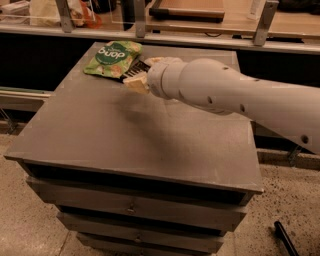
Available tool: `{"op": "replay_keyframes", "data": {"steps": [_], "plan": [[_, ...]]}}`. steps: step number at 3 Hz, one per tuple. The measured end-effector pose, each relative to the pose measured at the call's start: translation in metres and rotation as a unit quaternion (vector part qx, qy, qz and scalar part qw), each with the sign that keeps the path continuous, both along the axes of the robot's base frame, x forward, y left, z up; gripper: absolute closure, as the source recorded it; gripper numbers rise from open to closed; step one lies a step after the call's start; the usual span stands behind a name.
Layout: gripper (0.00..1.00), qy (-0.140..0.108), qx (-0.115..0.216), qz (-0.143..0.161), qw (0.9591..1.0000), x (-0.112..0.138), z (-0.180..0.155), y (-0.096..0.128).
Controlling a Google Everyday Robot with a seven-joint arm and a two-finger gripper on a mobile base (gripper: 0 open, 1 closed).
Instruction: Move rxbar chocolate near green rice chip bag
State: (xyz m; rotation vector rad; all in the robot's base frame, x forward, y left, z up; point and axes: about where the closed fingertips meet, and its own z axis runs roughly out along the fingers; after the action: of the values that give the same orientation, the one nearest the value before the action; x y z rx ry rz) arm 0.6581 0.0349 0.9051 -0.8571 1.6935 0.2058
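Note:
The green rice chip bag (112, 57) lies flat at the far left of the grey cabinet top (115, 135). My gripper (136, 76) is just right of the bag's near corner, held above the surface. It is shut on the rxbar chocolate (135, 69), whose black wrapper sticks out between the pale fingers (136, 84) and almost touches the bag's edge. The white arm reaches in from the right and hides the back middle of the cabinet top.
The grey cabinet has drawers (135, 205) below its front edge. Behind it runs a wooden counter with metal posts (64, 15) and a rail. A dark object (286, 240) lies on the speckled floor at lower right.

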Motion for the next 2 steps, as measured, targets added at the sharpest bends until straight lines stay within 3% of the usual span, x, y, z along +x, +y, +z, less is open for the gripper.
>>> {"op": "replay_keyframes", "data": {"steps": [2], "plan": [[1.0, 0.028, 0.039, -0.016, 0.9987, 0.046, -0.026, 0.017]]}}
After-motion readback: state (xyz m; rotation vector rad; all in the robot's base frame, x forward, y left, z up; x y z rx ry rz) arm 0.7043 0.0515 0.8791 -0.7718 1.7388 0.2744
